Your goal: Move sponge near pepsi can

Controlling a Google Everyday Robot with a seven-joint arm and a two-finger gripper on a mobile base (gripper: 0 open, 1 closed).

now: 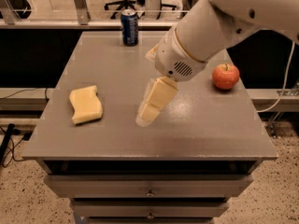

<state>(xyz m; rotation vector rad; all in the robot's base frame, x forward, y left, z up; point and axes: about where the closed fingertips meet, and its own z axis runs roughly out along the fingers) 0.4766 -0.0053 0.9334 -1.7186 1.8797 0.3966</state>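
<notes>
Grey desk point(205, 136) with drawers point(149, 190) under its front edge. The sponge point(86, 104) lies flat on the left part of the desk, near the left edge. The pepsi can point(129, 27) stands upright at the far edge, well apart from the sponge. A red apple point(225, 76) rests on the right side. The white arm point(210, 27) enters from the upper right. The gripper point(150, 107) points down and leftward over the desk's middle, right of the sponge and apart from it. Contact with the surface cannot be determined.
</notes>
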